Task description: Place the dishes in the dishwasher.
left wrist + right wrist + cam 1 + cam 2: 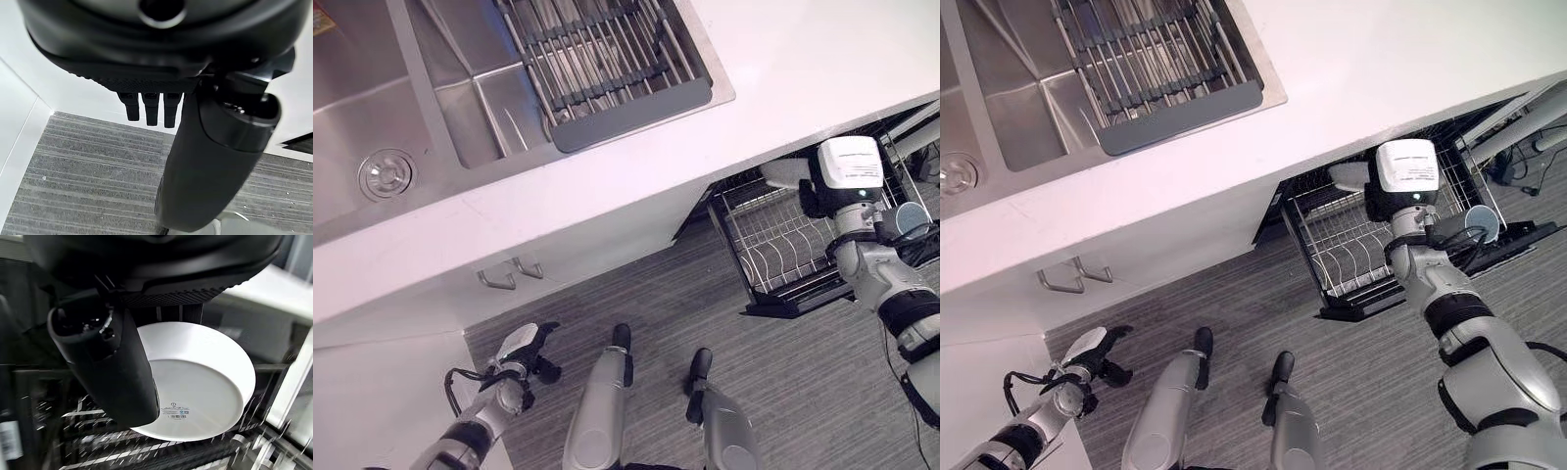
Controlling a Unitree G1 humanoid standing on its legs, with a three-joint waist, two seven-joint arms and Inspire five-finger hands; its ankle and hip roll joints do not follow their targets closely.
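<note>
A white plate point(200, 382) sits in my right hand point(112, 372), with the thumb across its face and the fingers behind its rim. The hand holds it just above the pulled-out wire dishwasher rack point(773, 245), under the counter's edge. From the head, the plate's rim point(1347, 176) shows at the counter's edge, to the left of my right hand point(1383, 204). My left hand point(533, 354) hangs low by the cabinet front with relaxed fingers point(146, 107) and holds nothing.
A pale cup point(1482, 223) stands in the rack's far side. The white counter point(783, 78) overhangs the dishwasher. A steel sink point(431, 108) with a dark drying rack point(597, 59) lies behind. Two cabinet handles point(509, 274) stick out above the grey floor point(783, 392).
</note>
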